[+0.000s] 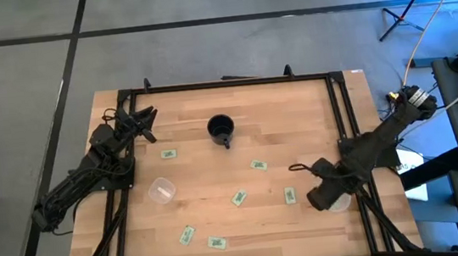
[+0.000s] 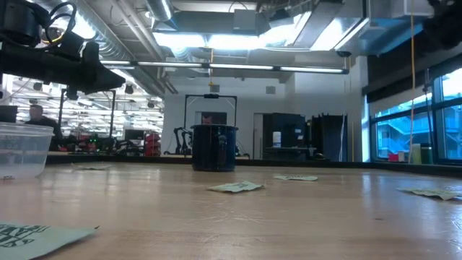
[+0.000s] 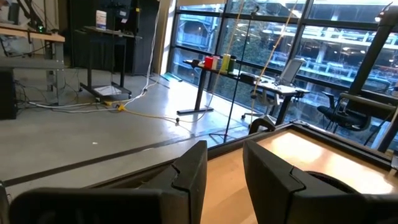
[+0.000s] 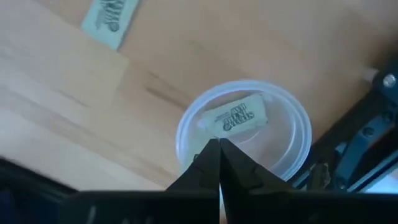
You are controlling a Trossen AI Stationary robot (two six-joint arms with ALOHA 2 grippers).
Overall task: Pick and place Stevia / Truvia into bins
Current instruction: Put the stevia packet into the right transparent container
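My right gripper point(image 1: 315, 197) point(image 4: 219, 144) points down over a clear bin point(image 1: 340, 204) point(image 4: 293, 118) at the table's near right, shut above a pale green Stevia sachet point(image 4: 236, 117) that lies in it. Several more sachets lie flat on the wood, among them ones at mid-left point(image 1: 168, 154), centre point(image 1: 238, 198) and the near edge point(image 1: 216, 243). A second clear bin point(image 1: 161, 190) point(image 2: 20, 148) stands left of centre. My left gripper point(image 1: 149, 115) point(image 3: 224, 149) hangs level over the table's far left, open, with nothing between its fingers. My right gripper has its two fingertips above the sachet, coming from above and pointing down. The sachet lies past the tips with its printed face showing. It rests inside the bin.
A black mug point(image 1: 221, 129) point(image 2: 214, 148) stands at the far middle. A black frame rail point(image 1: 344, 124) runs along the table's right side next to the right bin. One sachet point(image 1: 289, 195) point(image 4: 112, 18) lies just left of my right gripper. Bare wood lies between the sachets.
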